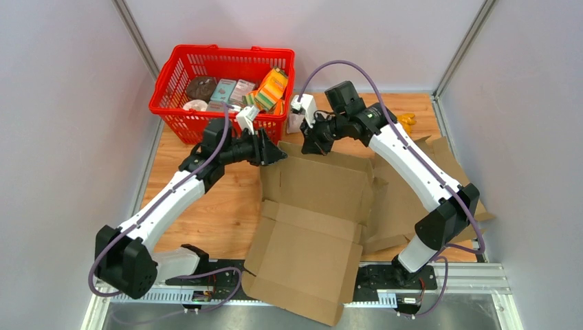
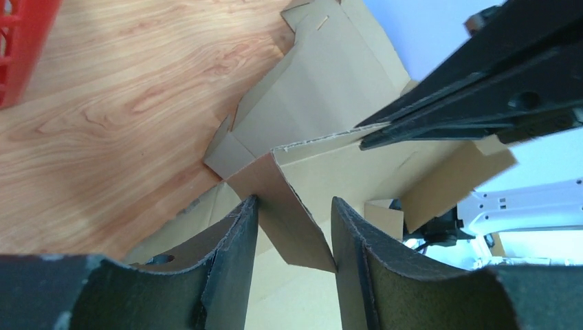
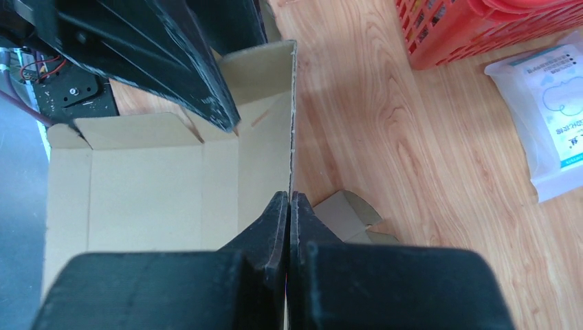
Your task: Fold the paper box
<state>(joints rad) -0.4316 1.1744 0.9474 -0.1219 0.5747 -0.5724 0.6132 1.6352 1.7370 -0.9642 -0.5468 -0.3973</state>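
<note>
The paper box [image 1: 316, 206] is brown cardboard lying mostly flat mid-table, with its far wall raised. My left gripper [image 1: 276, 154] is at the far left corner of the box. In the left wrist view its fingers [image 2: 234, 261] stand apart, and a small corner flap [image 2: 289, 213] lies slantwise between them, not gripped. My right gripper [image 1: 313, 142] is shut on the top edge of the far wall [image 3: 265, 130]. That wall's thin edge runs straight into the closed fingertips [image 3: 278, 206]. The box floor [image 3: 144, 199] shows to the left of them.
A red basket [image 1: 177, 75] full of groceries stands at the back left, close behind both grippers. More flat cardboard [image 1: 412, 199] lies under the right arm. A white packet [image 3: 557, 117] rests on the wood by the basket. A yellow item [image 1: 410, 122] sits at the back right.
</note>
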